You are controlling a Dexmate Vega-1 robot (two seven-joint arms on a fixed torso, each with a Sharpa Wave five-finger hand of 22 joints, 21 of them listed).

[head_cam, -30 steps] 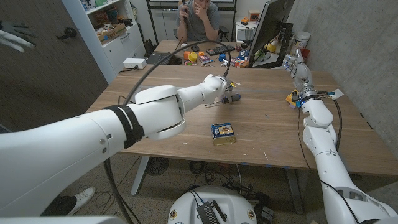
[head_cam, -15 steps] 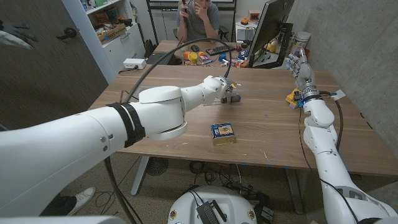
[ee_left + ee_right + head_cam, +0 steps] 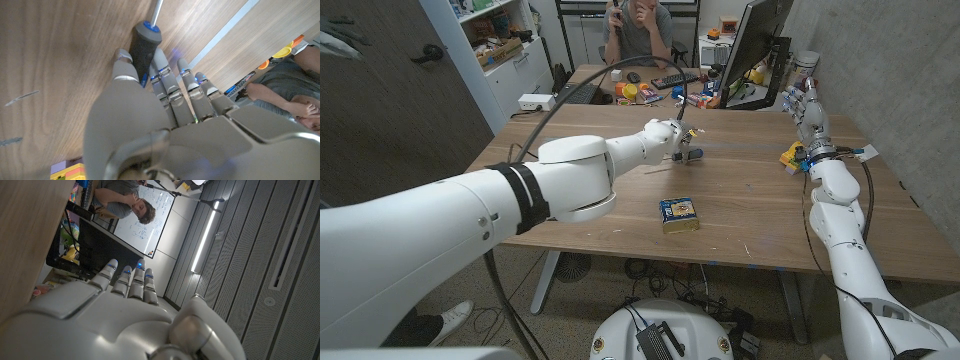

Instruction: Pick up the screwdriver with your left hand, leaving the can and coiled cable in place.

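Note:
My left hand (image 3: 666,139) is over the middle of the table, and its fingers (image 3: 161,75) and thumb are wrapped around the screwdriver's dark grey, blue-tipped handle (image 3: 144,42). The metal shaft (image 3: 157,12) runs on past the fingers, close above the wood. In the head view the screwdriver's handle (image 3: 692,153) sticks out beside the hand. The flat yellow and blue can (image 3: 679,213) lies nearer the front edge, apart from the hand; its corner (image 3: 67,170) also shows. My right hand (image 3: 806,106) is raised at the far right with fingers (image 3: 131,279) spread, holding nothing.
A small yellow thing with cords (image 3: 790,157) lies by my right wrist. A monitor (image 3: 760,45), a keyboard and small clutter stand at the table's far end, where a person (image 3: 638,28) sits. Shelves stand at the left.
My left hand has closed on the screwdriver handle and shifted a little toward the far side with it. The right hand has edged slightly to the right. The can has not moved.

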